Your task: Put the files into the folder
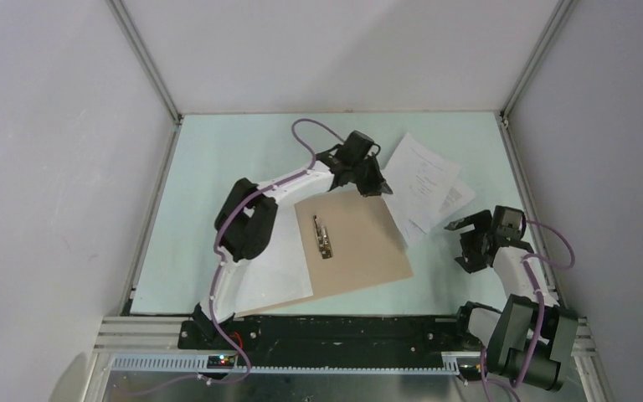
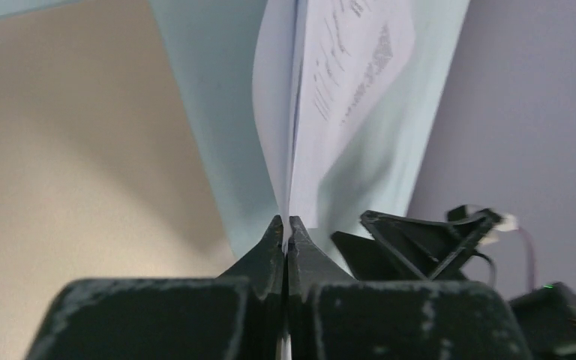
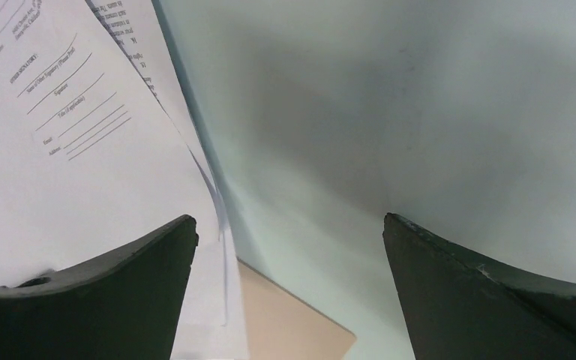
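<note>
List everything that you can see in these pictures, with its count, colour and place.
folder: one, tan-brown, lying open mid-table.
metal clip: one, silvery, at the folder's spine.
printed sheets: at least two, white with black text, beyond the folder's right leaf.
plain sheet: at least one, white, on the folder's left leaf.
table: one, pale green, under everything.
left gripper: one, black, shut on the printed sheets' edge.
right gripper: one, black, open, holding nothing, right of the folder.

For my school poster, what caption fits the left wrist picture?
Left end effector pinches white papers by their edge, beside the brown folder.
</note>
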Action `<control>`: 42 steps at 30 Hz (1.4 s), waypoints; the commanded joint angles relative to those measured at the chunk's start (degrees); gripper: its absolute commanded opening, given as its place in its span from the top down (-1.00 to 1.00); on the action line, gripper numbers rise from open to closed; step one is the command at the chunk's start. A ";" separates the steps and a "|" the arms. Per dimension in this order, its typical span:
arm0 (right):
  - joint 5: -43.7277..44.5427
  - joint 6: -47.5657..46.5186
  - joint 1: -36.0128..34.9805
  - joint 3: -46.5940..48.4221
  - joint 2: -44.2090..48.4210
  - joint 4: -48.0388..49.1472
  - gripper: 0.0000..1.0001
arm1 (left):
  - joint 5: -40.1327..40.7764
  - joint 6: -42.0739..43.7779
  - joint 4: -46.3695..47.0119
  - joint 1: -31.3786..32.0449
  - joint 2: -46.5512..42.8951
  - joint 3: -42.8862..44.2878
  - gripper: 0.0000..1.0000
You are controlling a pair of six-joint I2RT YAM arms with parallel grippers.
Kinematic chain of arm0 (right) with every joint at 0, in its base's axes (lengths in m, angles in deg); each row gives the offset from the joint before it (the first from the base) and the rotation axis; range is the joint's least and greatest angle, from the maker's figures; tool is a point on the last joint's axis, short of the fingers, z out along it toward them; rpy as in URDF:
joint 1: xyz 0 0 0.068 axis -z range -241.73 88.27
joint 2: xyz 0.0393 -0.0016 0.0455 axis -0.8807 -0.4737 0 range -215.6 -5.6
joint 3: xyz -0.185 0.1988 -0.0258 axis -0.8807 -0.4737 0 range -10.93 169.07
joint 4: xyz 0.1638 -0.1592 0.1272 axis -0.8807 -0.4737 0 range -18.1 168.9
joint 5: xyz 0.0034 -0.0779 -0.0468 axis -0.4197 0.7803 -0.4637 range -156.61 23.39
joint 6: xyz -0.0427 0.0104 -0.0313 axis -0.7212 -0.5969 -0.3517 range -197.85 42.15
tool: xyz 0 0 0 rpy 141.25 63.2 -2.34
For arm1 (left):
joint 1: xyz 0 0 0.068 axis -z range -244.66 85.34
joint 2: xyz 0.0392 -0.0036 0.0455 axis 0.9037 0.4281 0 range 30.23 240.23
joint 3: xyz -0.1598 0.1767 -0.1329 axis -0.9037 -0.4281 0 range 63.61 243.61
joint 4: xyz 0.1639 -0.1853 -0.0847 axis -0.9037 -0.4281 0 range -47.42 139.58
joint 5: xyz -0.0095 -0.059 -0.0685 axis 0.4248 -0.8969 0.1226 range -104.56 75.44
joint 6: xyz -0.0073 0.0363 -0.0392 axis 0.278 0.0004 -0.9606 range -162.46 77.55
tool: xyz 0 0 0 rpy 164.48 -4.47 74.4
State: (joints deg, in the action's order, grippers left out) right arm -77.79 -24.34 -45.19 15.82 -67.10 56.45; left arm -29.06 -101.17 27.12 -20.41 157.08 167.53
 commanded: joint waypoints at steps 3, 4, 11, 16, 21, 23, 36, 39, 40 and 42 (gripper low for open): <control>-9.13 4.41 -2.24 0.53 -2.99 6.88 -0.99 | -8.15 -10.97 9.88 -2.80 -8.12 -8.39 1.00; -9.56 6.34 -3.60 0.51 -3.58 9.03 -0.99 | -9.00 -12.05 10.50 -3.13 -8.55 -9.92 1.00; -9.92 17.28 -10.02 -1.19 -10.05 20.79 -0.99 | -11.62 -16.03 16.81 -4.78 -12.55 -17.22 1.00; -8.36 23.81 -11.35 -3.82 -14.37 31.72 -0.97 | -12.21 -16.48 18.59 -5.03 -15.20 -22.07 1.00; -8.11 28.56 -13.81 -5.73 -19.67 43.08 -0.79 | -12.73 -16.00 19.52 -5.47 -17.73 -27.37 1.00; -7.51 29.74 -14.70 -6.70 -21.04 47.15 -0.69 | -12.93 -15.76 19.85 -5.57 -18.77 -29.23 1.00; -11.45 21.37 -15.99 -5.89 -25.60 51.97 1.00 | -8.89 -4.08 15.17 -5.72 -24.83 -38.84 0.04; -17.56 13.14 -15.39 -3.21 -27.05 49.21 1.00 | -3.97 5.27 8.03 -5.76 -27.89 -39.33 -0.53; -18.79 8.46 -15.50 -0.54 -27.38 45.56 1.00 | -1.26 8.51 6.68 -5.78 -29.31 -39.67 -0.60; -20.97 1.56 -16.14 3.81 -28.27 38.95 1.00 | 2.37 12.33 3.47 -5.77 -31.20 -39.90 -0.69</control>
State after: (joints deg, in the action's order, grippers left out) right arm -92.09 -7.49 -60.86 11.62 -94.03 103.59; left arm -34.96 -101.48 37.42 -25.96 132.71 127.77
